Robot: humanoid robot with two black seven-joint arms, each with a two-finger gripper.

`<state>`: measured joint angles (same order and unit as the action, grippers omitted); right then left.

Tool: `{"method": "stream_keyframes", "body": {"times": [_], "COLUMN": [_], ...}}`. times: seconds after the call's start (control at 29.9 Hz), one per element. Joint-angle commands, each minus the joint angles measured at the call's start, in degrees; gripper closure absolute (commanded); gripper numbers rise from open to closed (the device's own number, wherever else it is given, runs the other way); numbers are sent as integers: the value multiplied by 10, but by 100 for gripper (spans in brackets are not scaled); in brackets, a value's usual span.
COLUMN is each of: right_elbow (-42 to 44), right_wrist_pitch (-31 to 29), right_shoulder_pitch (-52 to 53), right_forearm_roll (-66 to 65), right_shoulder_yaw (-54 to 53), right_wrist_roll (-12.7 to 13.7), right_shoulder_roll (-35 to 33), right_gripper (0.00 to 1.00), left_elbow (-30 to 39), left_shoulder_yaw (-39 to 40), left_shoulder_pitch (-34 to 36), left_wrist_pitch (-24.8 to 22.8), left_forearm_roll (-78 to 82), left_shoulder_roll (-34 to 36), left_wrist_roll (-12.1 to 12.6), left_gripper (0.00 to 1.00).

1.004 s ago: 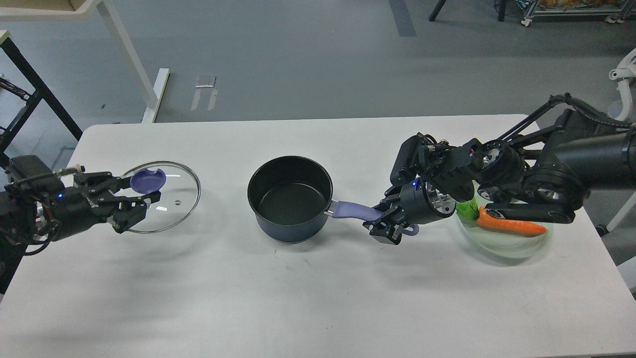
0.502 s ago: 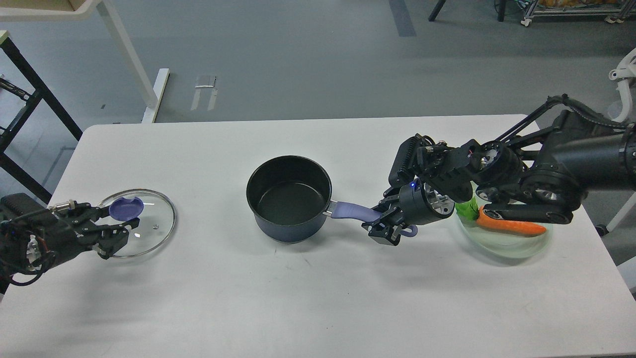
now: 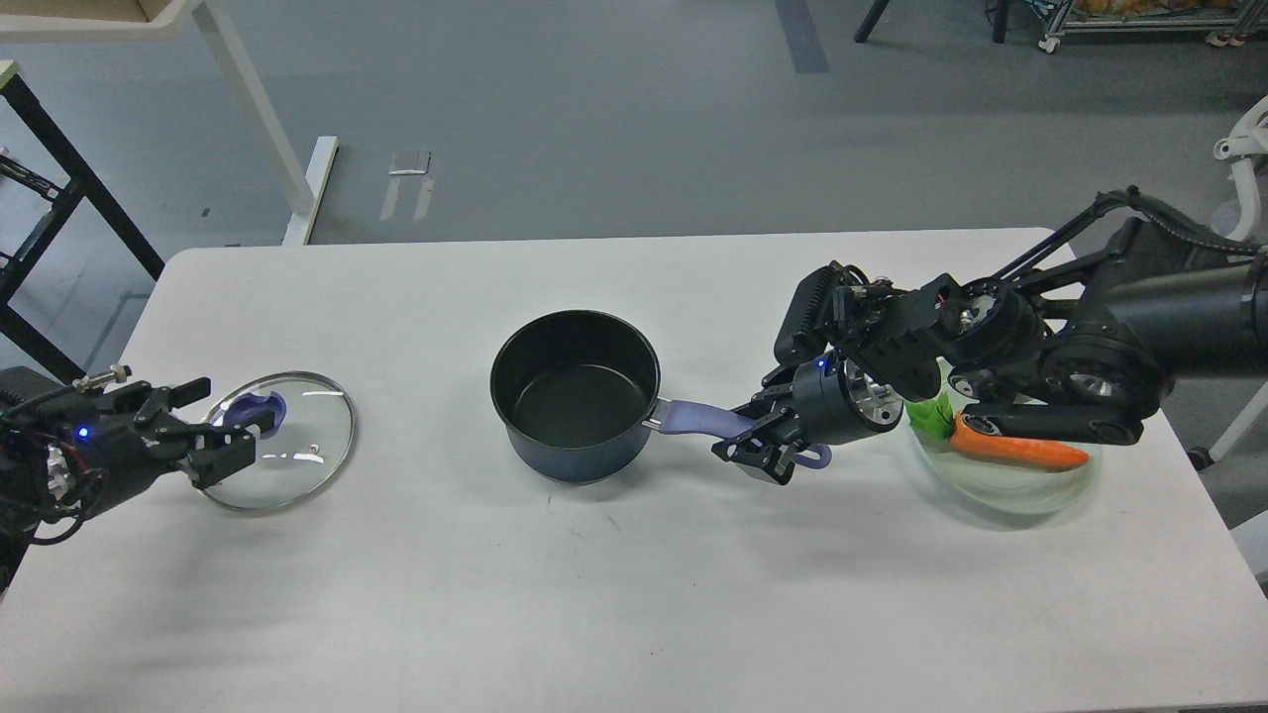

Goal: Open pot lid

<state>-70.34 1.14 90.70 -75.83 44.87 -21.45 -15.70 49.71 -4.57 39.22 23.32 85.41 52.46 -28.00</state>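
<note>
The pot handle (image 3: 698, 420) is being released by the right gripper (image 3: 755, 451), at 3 o'clock of the pot (image 3: 575, 396); the left gripper (image 3: 230, 443), fingers spread, is being held around the knob (image 3: 260, 407) of the glass lid (image 3: 282, 441).

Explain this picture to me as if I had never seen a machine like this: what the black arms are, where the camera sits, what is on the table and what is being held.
The camera sits in the robot's own head, looking forward and down at a white table. The two black arms are the robot's; each ends in a two-finger gripper.

In the middle stands a dark pot, uncovered and empty, with a purple handle pointing right. The right gripper is open at that handle, letting go of it.

On the left lies the glass lid with a purple knob. The left gripper is at the knob; its fingers are spread and do not grip it.

On the right, partly behind the arm, a pale green plate holds a carrot.
</note>
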Motion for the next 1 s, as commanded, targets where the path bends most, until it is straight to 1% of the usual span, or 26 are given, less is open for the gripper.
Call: {"method": "stream_keyframes", "body": {"times": [0.0,0.1,0.2,0.33,0.4,0.47,0.54,0.6,0.74,0.84,0.97], "right_elbow": [-1,3,7,21,22,22,23,28,78,108,143], "right_wrist_pitch": [-1,-1,0,-5,-4,-3,-3,-2,4,10,13], "right_shoulder_pitch": [4,8,12,-3,-31,-56,-82,-112,-164,-202,-256], "right_forearm_roll": [9,9,10,28,48,73,100,128,182,250,408], "right_shoulder_yaw": [-10,-14,-36,-173,-240,-307,-377,-434,-536,-583,-609], "right_wrist_roll": [0,0,-1,-1,-1,-1,0,0,1,1,-2], "right_shoulder_roll": [0,-8,-41,-115,-148,-185,-214,-229,-242,-240,-236], "right_gripper": [18,5,4,2,2,2,2,2,0,0,0], "left_elbow": [0,0,-1,-6,-6,-6,-6,-8,-24,-35,-55], "left_shoulder_yaw": [0,3,5,7,8,11,20,37,76,96,122], "left_shoulder_pitch": [26,59,93,144,162,171,176,178,178,177,175], "left_wrist_pitch": [-5,-35,-88,-172,-215,-242,-257,-264,-267,-277,-301], "left_forearm_roll": [-62,-148,-251,-421,-503,-567,-637,-703,-786,-802,-840], "left_shoulder_roll": [2,3,5,5,3,-1,-7,-25,-74,-107,-143], "left_wrist_roll": [0,0,0,0,0,0,0,0,0,0,0], "left_gripper": [1,1,1,1,1,1,1,1,1,0,0]}}
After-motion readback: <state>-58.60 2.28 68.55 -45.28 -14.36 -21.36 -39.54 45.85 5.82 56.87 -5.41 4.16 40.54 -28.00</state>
